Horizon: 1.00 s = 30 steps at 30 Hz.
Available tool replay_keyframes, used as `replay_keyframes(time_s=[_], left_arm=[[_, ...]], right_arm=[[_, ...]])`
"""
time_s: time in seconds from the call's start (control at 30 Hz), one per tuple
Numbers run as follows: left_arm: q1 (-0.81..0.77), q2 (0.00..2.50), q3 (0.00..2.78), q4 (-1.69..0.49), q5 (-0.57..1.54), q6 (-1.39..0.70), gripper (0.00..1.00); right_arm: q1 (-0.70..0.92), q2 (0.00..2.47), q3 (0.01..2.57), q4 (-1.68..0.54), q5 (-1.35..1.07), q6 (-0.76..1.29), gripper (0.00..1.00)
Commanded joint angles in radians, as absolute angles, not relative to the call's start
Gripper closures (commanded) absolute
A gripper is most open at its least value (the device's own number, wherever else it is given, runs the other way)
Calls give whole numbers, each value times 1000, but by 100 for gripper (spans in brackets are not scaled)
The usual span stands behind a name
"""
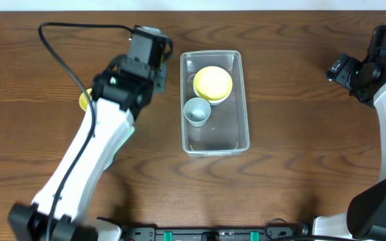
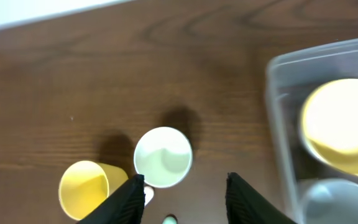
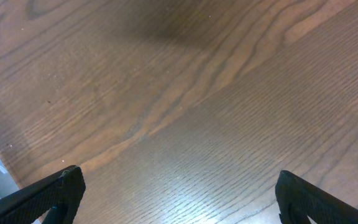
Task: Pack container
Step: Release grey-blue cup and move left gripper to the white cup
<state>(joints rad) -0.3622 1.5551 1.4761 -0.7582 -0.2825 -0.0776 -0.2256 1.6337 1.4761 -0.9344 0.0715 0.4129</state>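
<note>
Noted container [image 1: 228, 137] mid-table, yellow bowl [image 1: 212, 83] and grey cup [image 1: 196, 111] inside. Found left gripper [image 2: 184, 186] partly open, gripping nothing, near white cup [image 2: 163, 157]; yellow cup [image 2: 84, 189] just beside that. Logged right gripper [image 3: 179, 186] wide apart, nothing held, over table [image 3: 229, 93], well right of container.

Clear glossy plastic container [image 1: 242, 100], matt wood-grain table [image 1: 300, 134]

Yellow bowl [image 1: 212, 82], clear container [image 1: 221, 132]
</note>
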Motion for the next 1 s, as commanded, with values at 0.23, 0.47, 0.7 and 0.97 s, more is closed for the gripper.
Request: replay_keyframes(time_s=[0.23, 0.47, 0.7, 0.97], left_arm=[[-324, 1742, 1472, -751, -239, -53, 51], [-312, 1837, 1470, -759, -239, -65, 51], [-274, 1918, 1470, -770, -220, -76, 51], [-255, 1968, 1470, -770, -190, -88, 64]], right_arm=[[-228, 1639, 1476, -936, 75, 414, 1], [-228, 1639, 1476, -936, 75, 414, 1], [-228, 1639, 1476, -935, 75, 414, 1], [-228, 1639, 1476, -936, 75, 414, 1]])
